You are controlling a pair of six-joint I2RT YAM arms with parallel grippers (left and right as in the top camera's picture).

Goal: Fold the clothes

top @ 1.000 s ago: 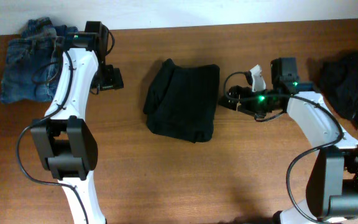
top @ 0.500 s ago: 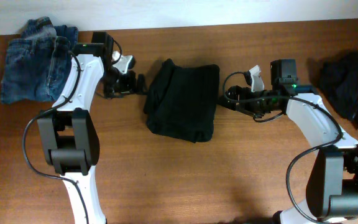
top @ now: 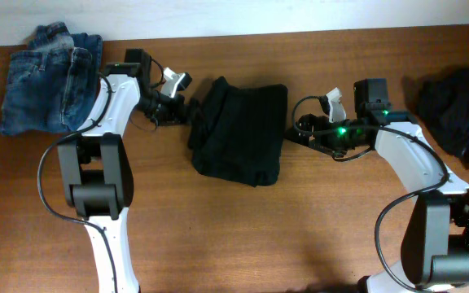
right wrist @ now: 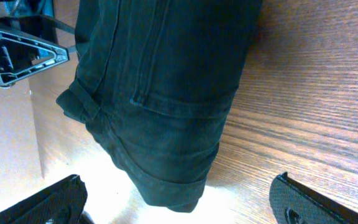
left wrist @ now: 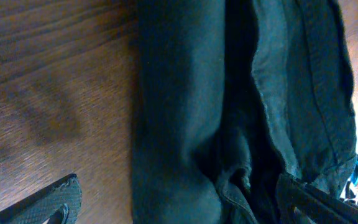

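folded black clothes [top: 238,130] lying flat, left gripper [top: 187,111] gaping wide at their 9 o'clock edge, right gripper [top: 294,133] gaping wide at 3 o'clock, both holding nothing

The wooden table [top: 234,236] bears black clothes [top: 238,130], blue jeans [top: 43,77] and a dark heap [top: 458,114].

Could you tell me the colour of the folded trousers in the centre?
Plain black trousers, clearest overhead.

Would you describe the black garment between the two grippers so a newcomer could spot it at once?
Look at the middle of the wooden table, between the left gripper and right gripper. The black garment there is folded into a block, unlike the blue jeans far left and the crumpled black heap far right.
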